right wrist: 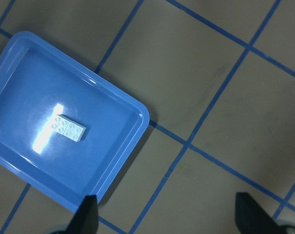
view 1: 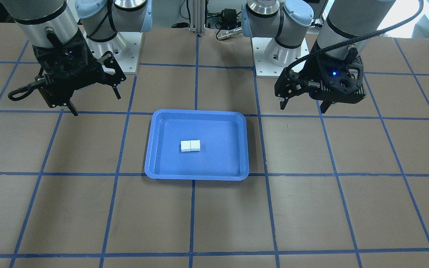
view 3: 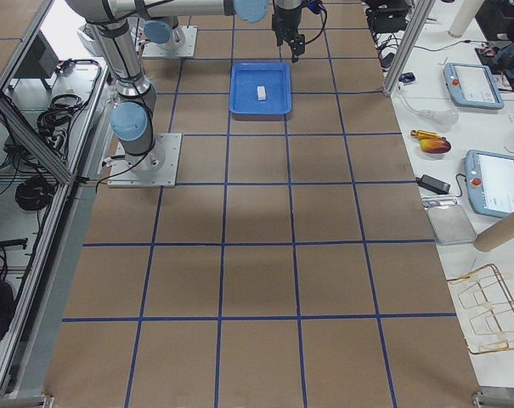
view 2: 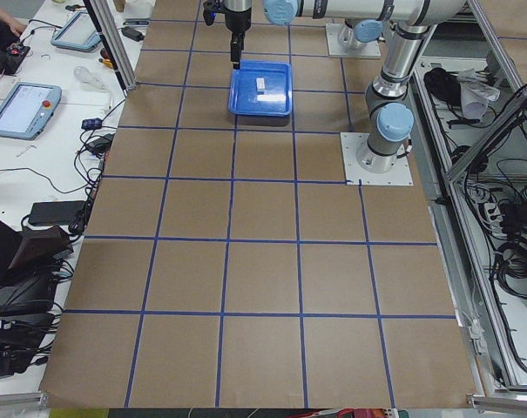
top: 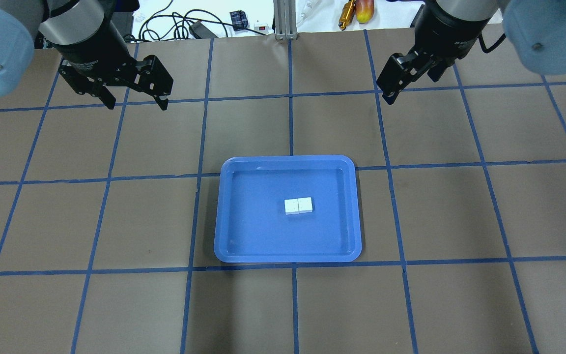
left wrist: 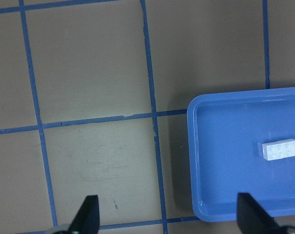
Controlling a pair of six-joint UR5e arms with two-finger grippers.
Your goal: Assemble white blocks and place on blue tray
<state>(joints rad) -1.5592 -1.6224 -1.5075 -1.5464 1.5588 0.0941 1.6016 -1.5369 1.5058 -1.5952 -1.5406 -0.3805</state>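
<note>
Your left fingers [top: 161,93] and right fingers [top: 391,91] gape empty, well clear, likely because the touching white blocks [top: 298,205] lie in the blue tray [top: 234,246].

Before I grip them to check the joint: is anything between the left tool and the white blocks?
Nothing visible. The white blocks lie alone in the blue tray; only the tray's low rim lies between them and the left tool.

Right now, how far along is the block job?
Done: both blocks touch side by side in the tray; whether they're locked, I can't tell. In hand: nothing; the left gripper and right gripper hang open, away from it. Left: apparently nothing.
</note>
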